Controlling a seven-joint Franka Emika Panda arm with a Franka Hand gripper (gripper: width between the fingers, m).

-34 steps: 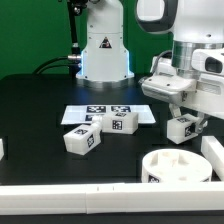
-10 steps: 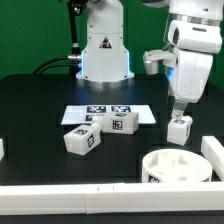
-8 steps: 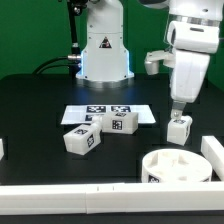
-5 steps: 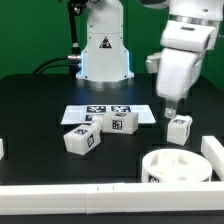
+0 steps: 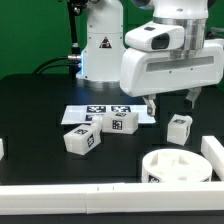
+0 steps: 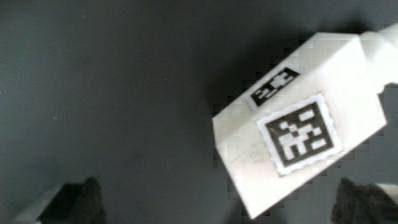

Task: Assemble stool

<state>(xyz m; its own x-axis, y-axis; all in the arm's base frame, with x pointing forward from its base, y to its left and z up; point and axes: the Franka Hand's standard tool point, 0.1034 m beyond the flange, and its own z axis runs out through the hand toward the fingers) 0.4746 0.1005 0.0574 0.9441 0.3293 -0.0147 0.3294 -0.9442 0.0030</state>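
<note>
The white ring-shaped seat (image 5: pixel 180 166) lies at the front on the exterior view's right. One tagged block leg (image 5: pixel 179 128) lies on the table just behind it. Two more legs (image 5: pixel 83 139) (image 5: pixel 121 122) lie at the centre left, in front of the marker board (image 5: pixel 92 110). My gripper (image 5: pixel 171 103) hangs open and empty above the table, just up and to the exterior view's left of the lying leg. In the wrist view a tagged leg (image 6: pixel 302 120) lies on the black table beyond my open gripper (image 6: pixel 221 204), apart from both dark fingertips (image 6: pixel 73 204).
A white border rail (image 5: pixel 80 198) runs along the front edge, with a short rail piece (image 5: pixel 214 153) at the exterior view's right. The robot base (image 5: pixel 104 50) stands at the back.
My gripper let go of the leg on the exterior view's right, rose, turned and swung towards the exterior view's left. The leg stays lying on the table.
</note>
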